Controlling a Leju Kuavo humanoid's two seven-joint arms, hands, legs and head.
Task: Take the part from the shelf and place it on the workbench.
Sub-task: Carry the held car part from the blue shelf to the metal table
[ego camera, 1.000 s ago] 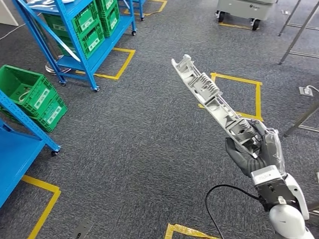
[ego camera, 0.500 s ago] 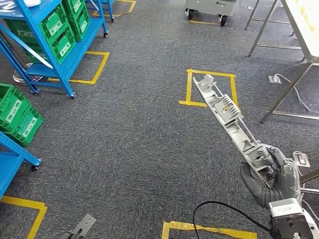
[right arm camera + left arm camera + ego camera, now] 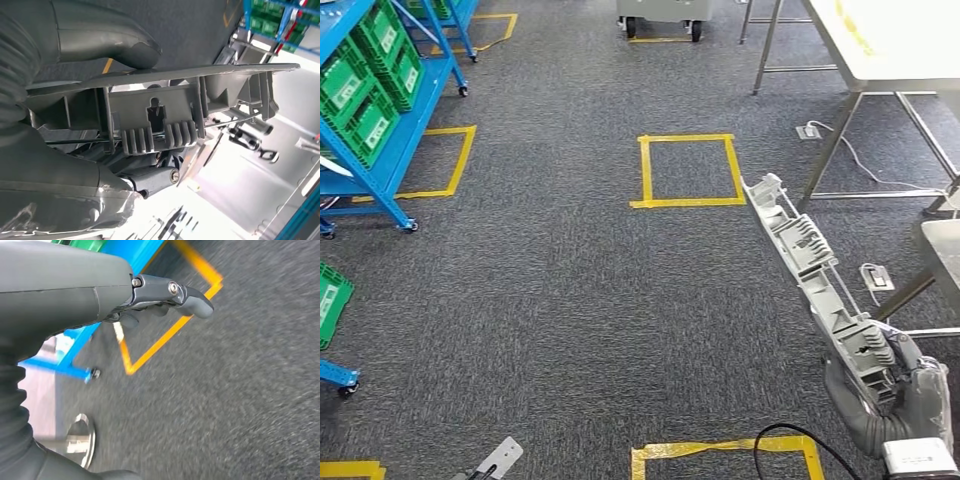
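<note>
We saw one long grey part (image 3: 814,275), ribbed and slotted, held at its near end by the right hand (image 3: 882,405), whose thumb and fingers were clamped around it, the far end slanting up over the carpet toward one white workbench (image 3: 882,50). The left hand (image 3: 75,285) held nothing; how its fingers lay we could not tell. Several yellow tape squares (image 3: 687,170) lay ahead, and one blue shelf (image 3: 392,110) carried four green crates (image 3: 365,115).
</note>
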